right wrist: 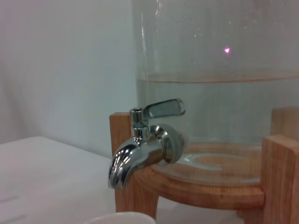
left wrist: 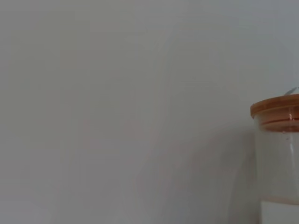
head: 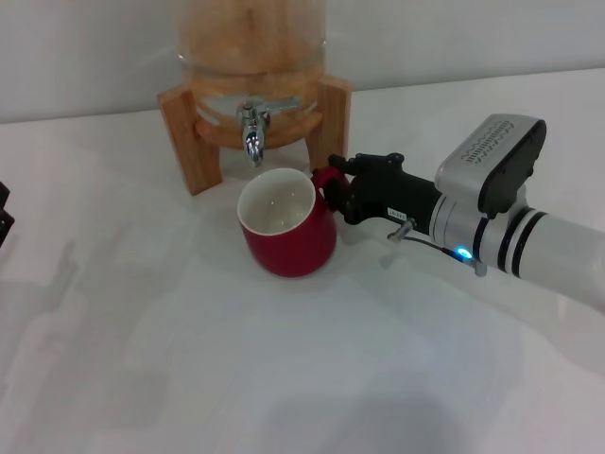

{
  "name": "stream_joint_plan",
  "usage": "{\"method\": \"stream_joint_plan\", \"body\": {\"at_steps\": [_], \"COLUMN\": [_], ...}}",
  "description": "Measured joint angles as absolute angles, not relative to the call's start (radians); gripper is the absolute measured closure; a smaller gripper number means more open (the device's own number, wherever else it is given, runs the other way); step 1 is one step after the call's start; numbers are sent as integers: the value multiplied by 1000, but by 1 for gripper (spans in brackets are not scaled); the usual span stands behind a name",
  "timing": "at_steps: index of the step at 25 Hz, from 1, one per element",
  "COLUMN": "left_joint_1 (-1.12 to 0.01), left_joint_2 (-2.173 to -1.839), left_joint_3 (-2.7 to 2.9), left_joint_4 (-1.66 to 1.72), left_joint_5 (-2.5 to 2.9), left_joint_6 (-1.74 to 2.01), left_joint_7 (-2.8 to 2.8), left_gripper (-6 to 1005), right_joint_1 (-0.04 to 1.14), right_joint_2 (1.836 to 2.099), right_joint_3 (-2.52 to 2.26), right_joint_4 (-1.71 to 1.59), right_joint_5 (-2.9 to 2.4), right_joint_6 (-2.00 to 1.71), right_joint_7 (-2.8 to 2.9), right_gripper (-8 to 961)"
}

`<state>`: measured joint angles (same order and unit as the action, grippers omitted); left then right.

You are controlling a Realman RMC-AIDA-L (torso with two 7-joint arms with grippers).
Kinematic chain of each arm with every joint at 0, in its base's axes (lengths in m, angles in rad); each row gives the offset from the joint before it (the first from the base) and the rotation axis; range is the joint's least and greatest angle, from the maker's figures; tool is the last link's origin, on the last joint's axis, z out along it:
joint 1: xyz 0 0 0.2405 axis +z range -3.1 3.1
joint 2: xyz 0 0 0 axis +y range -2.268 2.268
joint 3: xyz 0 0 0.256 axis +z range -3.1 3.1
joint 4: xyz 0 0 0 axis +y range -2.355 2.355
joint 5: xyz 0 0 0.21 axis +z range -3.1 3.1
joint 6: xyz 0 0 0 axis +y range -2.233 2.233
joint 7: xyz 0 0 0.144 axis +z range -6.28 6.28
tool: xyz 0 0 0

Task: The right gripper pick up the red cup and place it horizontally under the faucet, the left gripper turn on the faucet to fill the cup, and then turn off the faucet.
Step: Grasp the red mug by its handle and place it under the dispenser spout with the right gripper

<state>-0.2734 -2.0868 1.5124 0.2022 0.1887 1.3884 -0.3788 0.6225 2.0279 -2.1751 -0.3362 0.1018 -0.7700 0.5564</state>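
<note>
Soft even light, faint shadows, glare on faucet (right wrist: 140, 154).

The red cup (head: 288, 232) is dark red outside and glossy white inside. The faucet (head: 251, 130) is shiny chrome. The dispenser stand (head: 185, 132) is light orange-brown wood, its glass jar (right wrist: 219, 70) clear. The right gripper (head: 342, 189) is black, on a white-grey arm (head: 529, 236) with black bands. The tabletop (head: 284, 369) is plain white.
</note>
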Motion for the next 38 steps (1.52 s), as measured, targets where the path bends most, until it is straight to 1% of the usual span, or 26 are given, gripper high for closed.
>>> {"method": "stream_joint_plan", "body": {"at_steps": [8,38], "left_joint_1": [-275,-276], "left_joint_2": [-2086,-2086], "left_joint_3": [1512,1513], "left_joint_4": [211,213], "left_joint_5": [189,189], "left_joint_6": [1385,1384], "left_joint_7": [-377,-377], "left_gripper": [229,229], "right_joint_1": [627,620], "right_joint_2": [2028,2028], "right_joint_3": [-2168,-2168], "right_joint_4": [-348,-385], "right_joint_5": [108,167], "right_joint_6": [-743,-680], "right_joint_7": [562,566], "right_gripper": [689,690]}}
